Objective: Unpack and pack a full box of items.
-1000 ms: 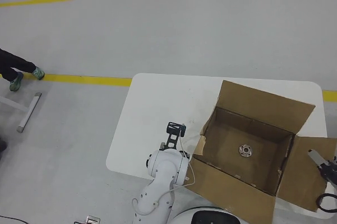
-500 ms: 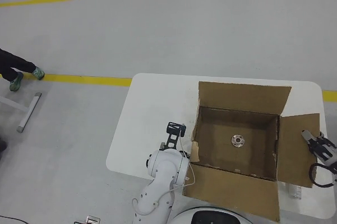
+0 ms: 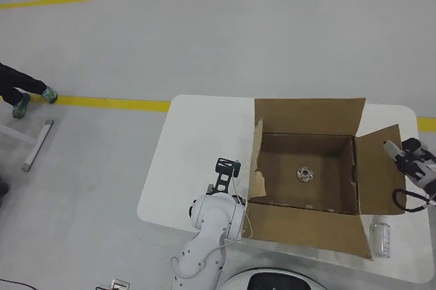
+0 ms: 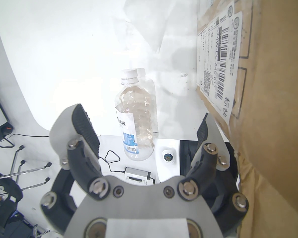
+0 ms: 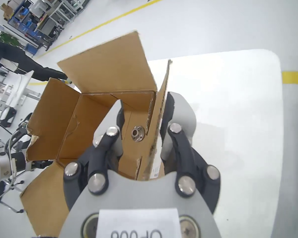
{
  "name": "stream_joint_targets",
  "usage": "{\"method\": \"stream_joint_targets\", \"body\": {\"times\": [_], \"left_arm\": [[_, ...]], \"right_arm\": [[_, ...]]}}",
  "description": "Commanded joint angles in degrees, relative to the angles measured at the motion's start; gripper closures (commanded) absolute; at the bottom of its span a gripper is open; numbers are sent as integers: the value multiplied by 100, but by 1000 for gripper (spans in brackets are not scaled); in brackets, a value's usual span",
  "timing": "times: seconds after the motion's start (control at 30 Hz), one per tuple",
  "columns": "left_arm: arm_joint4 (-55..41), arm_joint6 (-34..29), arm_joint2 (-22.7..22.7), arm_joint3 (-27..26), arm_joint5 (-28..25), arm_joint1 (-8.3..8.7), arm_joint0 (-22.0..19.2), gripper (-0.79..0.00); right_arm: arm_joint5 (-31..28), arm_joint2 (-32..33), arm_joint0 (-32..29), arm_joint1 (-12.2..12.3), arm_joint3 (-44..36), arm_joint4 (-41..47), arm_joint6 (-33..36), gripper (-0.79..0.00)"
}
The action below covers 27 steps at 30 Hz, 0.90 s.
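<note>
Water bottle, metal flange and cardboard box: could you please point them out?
Water bottle (image 4: 135,100), left wrist view, clear upper body.
Metal flange (image 3: 303,173), top view, centre.
Cardboard box (image 3: 308,116), top view, far flap.

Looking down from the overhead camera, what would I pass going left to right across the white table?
Claw → torn box flap → metal ring inside → clear bottle lying on the table.

left arm (image 3: 214,217): glossy white rounded shell, thin pale cable alongside | left gripper (image 4: 142,121): grey metal fingers (image 4: 62,127), black ribbed pads (image 4: 85,125), black links, silver screws | right gripper (image 5: 145,102): grey palm plate, black links, silver screws, white printed sticker | right arm (image 3: 428,170): white wrist, black cable loop
</note>
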Motion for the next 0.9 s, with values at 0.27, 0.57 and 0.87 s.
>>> {"method": "stream_joint_targets", "body": {"times": [0.27, 0.57, 0.87], "left_arm": [[0, 0, 0, 0, 0, 0, 0, -785], [0, 0, 0, 0, 0, 0, 0, -785], [0, 0, 0, 0, 0, 0, 0, -785]], "right_arm": [[-413, -527, -559, 8, -969, -1339, -646, -388], [-170, -2117, -146, 12, -160, -3321, -690, 0], [210, -2839, 543, -9, 649, -4503, -666, 0]]}}
